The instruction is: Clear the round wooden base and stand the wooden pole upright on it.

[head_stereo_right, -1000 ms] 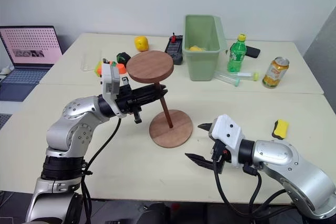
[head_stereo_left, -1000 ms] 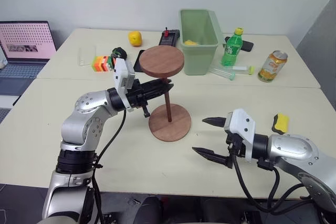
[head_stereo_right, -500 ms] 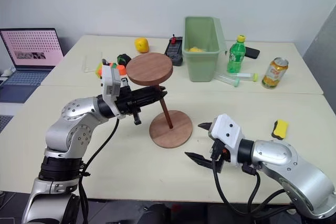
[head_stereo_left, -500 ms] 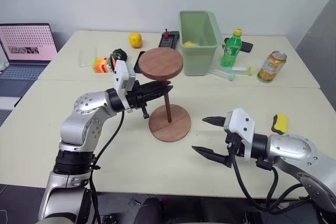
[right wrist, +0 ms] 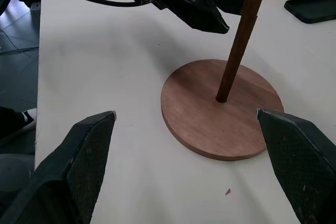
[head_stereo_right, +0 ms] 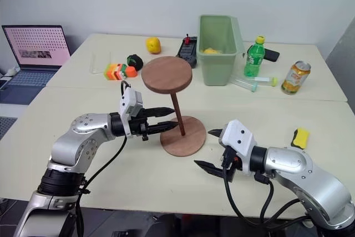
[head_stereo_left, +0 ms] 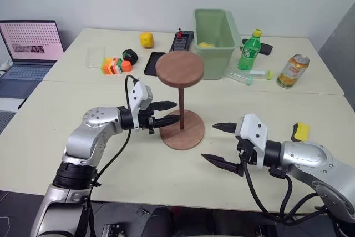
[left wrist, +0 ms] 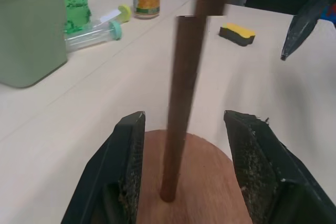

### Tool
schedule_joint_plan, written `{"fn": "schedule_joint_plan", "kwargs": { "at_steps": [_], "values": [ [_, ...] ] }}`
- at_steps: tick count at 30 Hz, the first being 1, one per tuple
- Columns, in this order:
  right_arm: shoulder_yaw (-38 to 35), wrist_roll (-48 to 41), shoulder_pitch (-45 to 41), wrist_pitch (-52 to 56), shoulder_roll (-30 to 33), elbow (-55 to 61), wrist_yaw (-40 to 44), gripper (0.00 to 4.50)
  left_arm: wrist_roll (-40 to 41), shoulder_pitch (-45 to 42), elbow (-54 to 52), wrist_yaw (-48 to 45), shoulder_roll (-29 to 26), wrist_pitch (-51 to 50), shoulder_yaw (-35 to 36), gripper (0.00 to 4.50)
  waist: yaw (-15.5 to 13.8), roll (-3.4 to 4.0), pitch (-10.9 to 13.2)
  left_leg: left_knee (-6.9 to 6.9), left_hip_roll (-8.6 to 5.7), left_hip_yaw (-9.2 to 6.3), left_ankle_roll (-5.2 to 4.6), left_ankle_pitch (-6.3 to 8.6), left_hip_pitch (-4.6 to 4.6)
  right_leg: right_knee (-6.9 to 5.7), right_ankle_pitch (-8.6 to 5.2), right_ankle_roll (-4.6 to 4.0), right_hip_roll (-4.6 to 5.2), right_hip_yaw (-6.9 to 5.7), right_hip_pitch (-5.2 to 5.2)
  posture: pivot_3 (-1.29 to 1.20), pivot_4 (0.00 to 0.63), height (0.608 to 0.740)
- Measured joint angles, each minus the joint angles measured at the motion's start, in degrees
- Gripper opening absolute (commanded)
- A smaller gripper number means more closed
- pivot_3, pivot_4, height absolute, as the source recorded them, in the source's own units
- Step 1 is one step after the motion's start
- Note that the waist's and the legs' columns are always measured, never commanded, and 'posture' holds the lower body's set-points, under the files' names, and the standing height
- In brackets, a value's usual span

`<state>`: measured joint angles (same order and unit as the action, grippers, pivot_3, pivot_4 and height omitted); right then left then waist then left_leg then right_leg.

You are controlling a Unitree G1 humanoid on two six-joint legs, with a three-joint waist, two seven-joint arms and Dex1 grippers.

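Two cream tables (head_stereo_left: pixel 66 154) butt together under a plain white wall, and the near one is mostly bare. The base (head_stereo_left: pixel 181 130) lies flat near its middle, well back from the front edge, with open tabletop to either side and in front. The pole (head_stereo_left: pixel 181 107) stands upright in the base's centre hole, its fixed disc up top.

The left gripper (head_stereo_left: pixel 168 112) reaches in level from the left, jaws parted, one finger (left wrist: pixel 127 167) on each side of the pole; the left wrist view shows a clear gap between pole and both fingers, so it grips nothing. It hangs well above the base.

The right gripper (head_stereo_left: pixel 219 144) hovers near the base's right side, apart from it, jaws spread wide and empty. Beyond it, close to the table's right edge, lies a yellow sponge (head_stereo_left: pixel 300 131).

The clutter sits on the far table, well clear of the base: a green bin (head_stereo_left: pixel 214 35), a green bottle (head_stereo_left: pixel 252 50), a can (head_stereo_left: pixel 292 71), a clear tube (head_stereo_left: pixel 248 75), a yellow fruit (head_stereo_left: pixel 146 39), a black phone (head_stereo_left: pixel 153 63) and bright blocks (head_stereo_left: pixel 114 66). A laptop (head_stereo_left: pixel 28 48) sits off to the far left. The seam between the tables runs behind the base.
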<state>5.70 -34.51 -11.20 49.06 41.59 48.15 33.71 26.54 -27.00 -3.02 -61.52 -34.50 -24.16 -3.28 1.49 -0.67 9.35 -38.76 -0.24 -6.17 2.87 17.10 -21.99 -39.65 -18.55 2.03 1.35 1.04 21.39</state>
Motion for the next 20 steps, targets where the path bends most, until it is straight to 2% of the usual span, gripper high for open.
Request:
{"fn": "schedule_joint_plan", "kwargs": {
  "at_steps": [5, 12, 17, 20],
  "values": [
    [0.0, 0.0, 0.0, -0.2, 0.0, -0.1, 0.0, 4.5, -1.4, 0.3, 0.0, -1.5, -2.8, 0.9, -0.2, 2.36, 0.1, 0.01, 0.0, 0.01, -0.02, 0.0, 0.0, 0.0, 0.01, 0.0, 0.0, 0.0, -0.03, -0.01, 0.01, 0.0, 0.15, 0.74],
    [-5.6, 0.2, 1.2, -2.8, 4.1, -4.9, 3.9, 4.5, -6.2, 2.8, 0.8, -4.5, -14.8, 3.2, 1.5, 2.36, 0.2, 0.06, 0.1, 0.06, -0.02, 0.02, -0.01, 0.01, 0.03, 0.02, -0.01, -0.01, -0.05, 0.0, 0.01, 0.0, 0.15, 0.74],
    [-15.4, -2.4, 5.2, -5.7, 8.8, -8.1, 11.0, 4.5, -6.2, 9.8, 0.3, -4.9, -21.5, 2.7, 8.8, 2.36, 0.2, 0.09, 0.1, 0.22, 0.15, 0.06, -0.02, 0.01, 0.03, 0.17, -0.01, -0.01, -0.01, 0.02, 0.01, 0.0, 0.15, 0.74],
    [-20.4, -3.4, 7.9, -7.4, 11.0, -9.0, 15.1, 4.5, -4.7, 13.5, 0.2, -4.5, -22.7, 0.9, 14.2, 2.36, 0.2, 0.09, 0.2, 0.29, 0.31, 0.08, -0.02, 0.01, 0.06, 0.2, -0.01, -0.01, 0.0, 0.0, -0.02, 0.0, 0.15, 0.74]
  ]
}}
